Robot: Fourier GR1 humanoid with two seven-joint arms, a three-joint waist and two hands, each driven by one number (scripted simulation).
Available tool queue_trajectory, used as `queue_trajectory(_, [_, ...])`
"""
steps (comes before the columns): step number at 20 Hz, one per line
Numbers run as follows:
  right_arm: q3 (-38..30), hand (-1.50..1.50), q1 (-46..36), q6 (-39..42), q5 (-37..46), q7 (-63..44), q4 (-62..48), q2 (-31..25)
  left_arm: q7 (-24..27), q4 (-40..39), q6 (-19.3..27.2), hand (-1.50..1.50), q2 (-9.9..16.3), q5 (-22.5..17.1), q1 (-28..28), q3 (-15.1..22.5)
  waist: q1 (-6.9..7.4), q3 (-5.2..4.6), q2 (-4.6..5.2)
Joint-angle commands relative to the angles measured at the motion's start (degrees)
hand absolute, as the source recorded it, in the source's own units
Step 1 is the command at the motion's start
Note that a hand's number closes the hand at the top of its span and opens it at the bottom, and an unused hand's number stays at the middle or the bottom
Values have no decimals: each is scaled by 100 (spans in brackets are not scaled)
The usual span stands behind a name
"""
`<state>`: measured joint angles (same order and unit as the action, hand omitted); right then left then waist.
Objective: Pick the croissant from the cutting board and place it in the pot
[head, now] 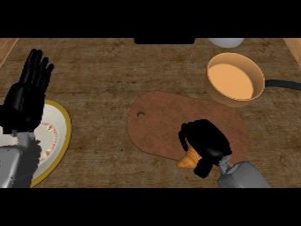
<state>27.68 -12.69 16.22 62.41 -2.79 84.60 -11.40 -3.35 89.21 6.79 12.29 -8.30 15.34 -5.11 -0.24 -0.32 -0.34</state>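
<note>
A brown cutting board (162,121) with a small hole lies in the middle of the counter. At its near right part my right hand (207,140) is curled over the golden-brown croissant (188,160), of which only one end shows below the fingers. The orange pot (234,79) with a dark handle stands beyond the board at the right, nothing inside it. My left hand (28,92) rests open at the left, fingers pointing up, above a plate.
A white plate (58,132) with a yellow rim and red pattern lies at the left, partly under my left forearm. A pale round object (226,42) and a dark block (164,40) sit at the far edge. Wooden strips border both sides.
</note>
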Motion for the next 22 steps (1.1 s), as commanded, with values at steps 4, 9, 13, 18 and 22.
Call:
queue_trajectory(4, [1551,150,-969,-674,-190,-2366,67,1112,95,-115,-33,0,-150,88,178,201,342,32,62])
queue_trajectory(9, [1881,150,-1949,-1429,-615,-3985,230,1132,-81,-87,-143,0,-118,33,252,266,489,29,34])
queue_trajectory(13, [1718,150,-2837,-1635,-65,-5337,331,1137,-139,-189,-134,0,9,35,374,136,313,22,-5])
queue_trajectory(18, [1592,150,-3755,-2167,501,-6351,144,1139,132,-377,-20,0,-191,89,262,140,196,21,32])
queue_trajectory(22, [741,150,-4062,-1789,981,-6380,281,1103,107,-148,-72,0,-74,9,-21,5,57,29,8])
